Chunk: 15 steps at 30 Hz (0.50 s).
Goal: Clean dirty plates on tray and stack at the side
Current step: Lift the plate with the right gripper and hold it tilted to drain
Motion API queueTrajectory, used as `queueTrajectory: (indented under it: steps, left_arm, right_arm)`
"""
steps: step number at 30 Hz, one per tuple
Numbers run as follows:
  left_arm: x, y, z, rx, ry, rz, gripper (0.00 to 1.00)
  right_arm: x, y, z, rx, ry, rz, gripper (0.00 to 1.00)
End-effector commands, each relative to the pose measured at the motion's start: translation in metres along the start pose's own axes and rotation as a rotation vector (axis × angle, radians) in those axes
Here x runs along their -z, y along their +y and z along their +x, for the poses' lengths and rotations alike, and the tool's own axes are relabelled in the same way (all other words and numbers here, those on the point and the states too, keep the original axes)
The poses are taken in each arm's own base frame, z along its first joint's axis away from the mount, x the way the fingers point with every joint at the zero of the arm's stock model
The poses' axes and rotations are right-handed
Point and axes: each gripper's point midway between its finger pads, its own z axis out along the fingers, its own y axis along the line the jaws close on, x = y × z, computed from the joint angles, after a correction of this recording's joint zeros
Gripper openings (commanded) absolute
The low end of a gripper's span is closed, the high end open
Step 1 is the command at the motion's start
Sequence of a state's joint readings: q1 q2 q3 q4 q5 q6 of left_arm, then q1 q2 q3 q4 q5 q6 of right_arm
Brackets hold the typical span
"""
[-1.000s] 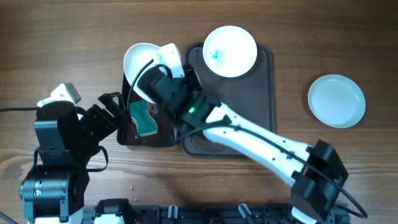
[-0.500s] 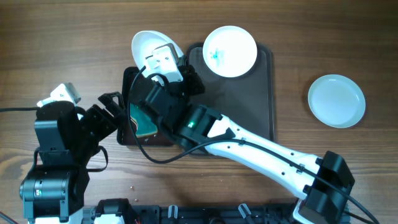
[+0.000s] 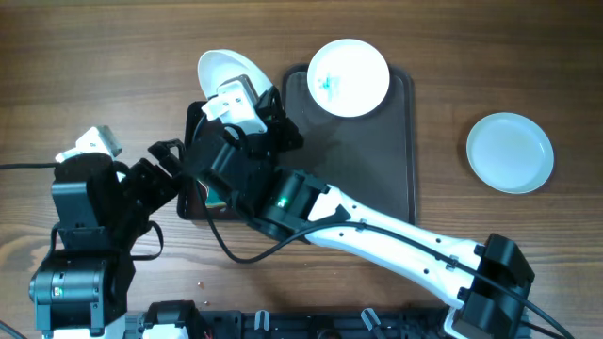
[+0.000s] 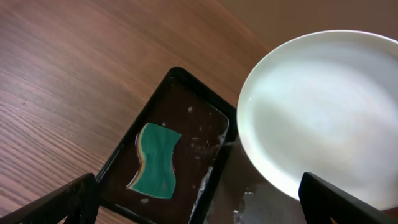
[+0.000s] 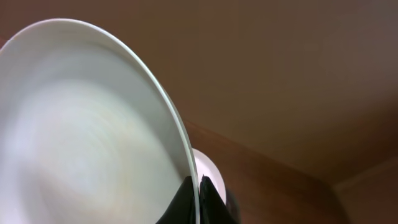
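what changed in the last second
The right gripper, shut on the white plate, rose and tilted over the small black tray, hiding the sponge from overhead. Unchanged: left gripper open, smeared plate on the brown tray, third plate on the table.

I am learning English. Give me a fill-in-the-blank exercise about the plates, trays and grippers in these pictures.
1. The ____ gripper is shut on the rim of the plain white round plate.
2. The teal sponge lies in the small glossy ____ tray.
3. The large dark brown rectangular tray carries exactly ____ smeared white plate.
Missing words: right; black; one.
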State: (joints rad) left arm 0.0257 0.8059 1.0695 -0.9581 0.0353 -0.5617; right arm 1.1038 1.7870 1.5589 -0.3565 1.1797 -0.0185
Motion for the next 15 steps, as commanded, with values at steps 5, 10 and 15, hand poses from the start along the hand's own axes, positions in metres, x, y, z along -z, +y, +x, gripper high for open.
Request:
queueTrajectory:
  steps: [5, 10, 15]
  left_arm:
    - [0.0035, -0.0032, -0.0042, 0.002, -0.011, 0.013, 1.00]
    - [0.0035, -0.0032, -0.0042, 0.002, -0.011, 0.013, 1.00]
    - [0.0035, -0.0032, -0.0042, 0.002, -0.011, 0.013, 1.00]
  right_arm:
    - [0.0084, -0.0205, -0.0149, -0.010, -0.026, 0.063, 0.05]
    - [0.0085, -0.0208, -0.0179, -0.020, -0.034, 0.064, 0.04]
    - [0.0086, -0.0210, -0.0204, -0.039, -0.040, 0.064, 0.04]
